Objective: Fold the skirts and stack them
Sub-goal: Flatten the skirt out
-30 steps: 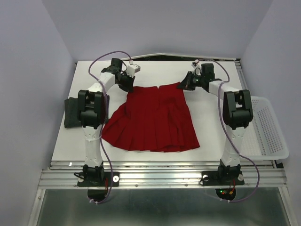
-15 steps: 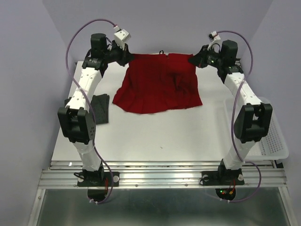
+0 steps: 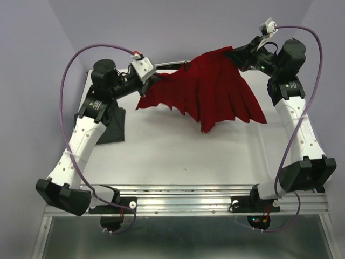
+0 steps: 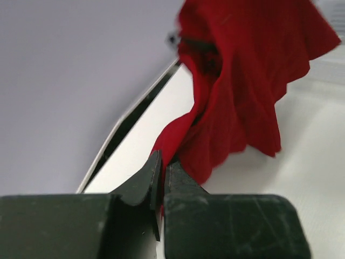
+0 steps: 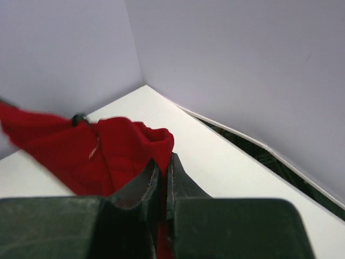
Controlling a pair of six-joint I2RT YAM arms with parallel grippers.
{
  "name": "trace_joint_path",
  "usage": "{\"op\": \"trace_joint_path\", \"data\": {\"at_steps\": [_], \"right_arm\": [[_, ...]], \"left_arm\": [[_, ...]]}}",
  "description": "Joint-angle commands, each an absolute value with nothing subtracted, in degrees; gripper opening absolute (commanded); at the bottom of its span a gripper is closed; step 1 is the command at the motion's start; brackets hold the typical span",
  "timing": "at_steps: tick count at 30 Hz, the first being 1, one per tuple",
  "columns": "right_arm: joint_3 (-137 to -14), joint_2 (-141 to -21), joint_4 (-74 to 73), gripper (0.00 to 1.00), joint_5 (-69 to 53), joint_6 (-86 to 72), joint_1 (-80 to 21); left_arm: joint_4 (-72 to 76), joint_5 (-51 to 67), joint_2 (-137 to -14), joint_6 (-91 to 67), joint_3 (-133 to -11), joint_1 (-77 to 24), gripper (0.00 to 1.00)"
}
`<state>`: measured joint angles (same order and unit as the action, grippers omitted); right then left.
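Observation:
The red pleated skirt point(image 3: 215, 91) hangs in the air over the far half of the table, stretched between both arms, its hem flaring down to the right. My left gripper point(image 3: 152, 81) is shut on the skirt's left waist corner point(image 4: 178, 135). High at the back right, my right gripper point(image 3: 237, 54) is shut on the other waist corner point(image 5: 156, 143). The dark grey skirt point(image 3: 112, 127) lies folded on the table's left edge, partly hidden by the left arm.
A white mesh basket point(image 3: 323, 145) sits off the table's right side, mostly hidden behind the right arm. The white table point(image 3: 183, 156) ends at the grey walls behind and at a metal rail in front.
Both arms have lifted the red skirt off the table and up toward the back. The right gripper rose higher than the left, and the skirt now hangs tilted and flared.

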<state>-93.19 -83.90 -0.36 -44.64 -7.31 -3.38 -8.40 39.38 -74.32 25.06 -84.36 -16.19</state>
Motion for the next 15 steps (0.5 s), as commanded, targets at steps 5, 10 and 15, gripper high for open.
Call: {"op": "trace_joint_path", "data": {"at_steps": [5,10,15], "right_arm": [[-92.98,-87.10,0.28,0.01,-41.94,-7.67,-12.13],[-93.08,-83.41,-4.56,0.01,-37.27,-3.44,-7.21],[-90.27,-78.76,-6.41,0.01,-35.77,-0.62,-6.68]], "left_arm": [[-11.16,34.28,-79.36,18.90,-91.21,-24.97,0.00],[-6.25,34.10,-78.75,9.94,-91.67,-13.73,0.00],[-6.42,33.75,-75.07,14.05,-88.96,-12.22,0.00]]}}
